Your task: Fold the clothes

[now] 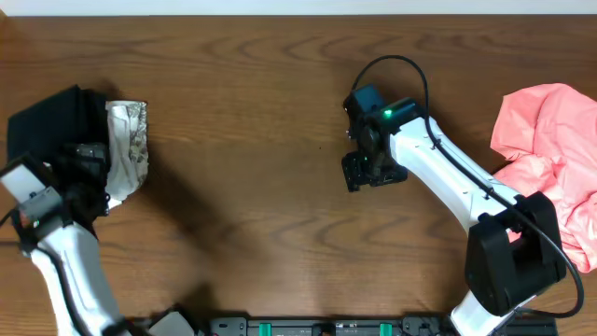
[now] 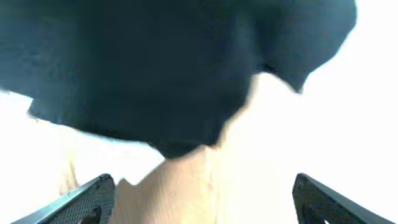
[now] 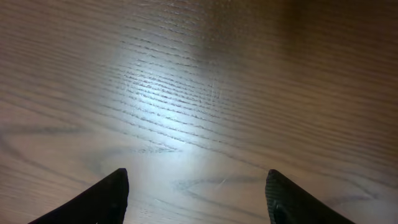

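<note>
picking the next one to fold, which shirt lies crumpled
The pink shirt at the right edge: it lies bunched up alone, while the black shirt and patterned shirt sit compact together at the left.

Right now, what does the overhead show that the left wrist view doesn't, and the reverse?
Only overhead: the pink garment at the right edge, the patterned one beside the black shirt, and the right gripper over bare table.
Only left wrist: the left gripper close up, jaws wide apart with nothing between them and the shirt's edge just ahead.
Both: the black shirt and the wood table.
</note>
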{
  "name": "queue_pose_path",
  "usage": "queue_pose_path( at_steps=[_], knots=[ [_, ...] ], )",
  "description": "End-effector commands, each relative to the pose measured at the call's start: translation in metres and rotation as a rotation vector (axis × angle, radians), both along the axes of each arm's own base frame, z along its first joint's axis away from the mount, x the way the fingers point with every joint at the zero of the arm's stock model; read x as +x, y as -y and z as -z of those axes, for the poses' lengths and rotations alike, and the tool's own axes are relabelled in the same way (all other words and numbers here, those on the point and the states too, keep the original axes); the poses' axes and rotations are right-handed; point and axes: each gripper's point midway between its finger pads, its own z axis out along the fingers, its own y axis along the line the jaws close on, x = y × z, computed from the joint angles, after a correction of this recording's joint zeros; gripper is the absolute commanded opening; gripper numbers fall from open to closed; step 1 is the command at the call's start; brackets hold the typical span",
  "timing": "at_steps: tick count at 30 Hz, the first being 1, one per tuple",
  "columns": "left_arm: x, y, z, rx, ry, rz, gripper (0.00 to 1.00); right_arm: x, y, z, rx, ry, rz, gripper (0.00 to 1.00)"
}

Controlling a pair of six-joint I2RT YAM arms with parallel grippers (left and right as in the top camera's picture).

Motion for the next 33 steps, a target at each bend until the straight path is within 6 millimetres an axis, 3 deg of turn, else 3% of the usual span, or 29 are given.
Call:
queue_pose_path(
  at_steps=[1, 10, 19, 28, 33],
  knots=[
    [-0.009, -0.004, -0.021, 0.077, 0.02, -0.017, 0.94, 0.004, 0.005, -0.001, -0.003, 0.007, 0.007, 0.68],
    [-0.023, -0.012, 0.008, 0.109, -0.124, -0.019, 0.95, 0.001, 0.006, -0.001, -0.008, -0.003, 0.007, 0.68],
    [-0.016, -0.026, -0.001, 0.203, -0.1, -0.025, 0.95, 0.001, 0.006, -0.001, -0.009, -0.005, 0.008, 0.68],
    [-0.013, -0.03, 0.018, 0.176, -0.141, -0.023, 0.95, 0.0, 0.007, -0.001, -0.011, -0.009, 0.008, 0.68],
    [-0.007, -0.036, 0.019, 0.194, -0.127, -0.025, 0.95, 0.0, 0.007, -0.001, -0.011, -0.008, 0.011, 0.67]
  ],
)
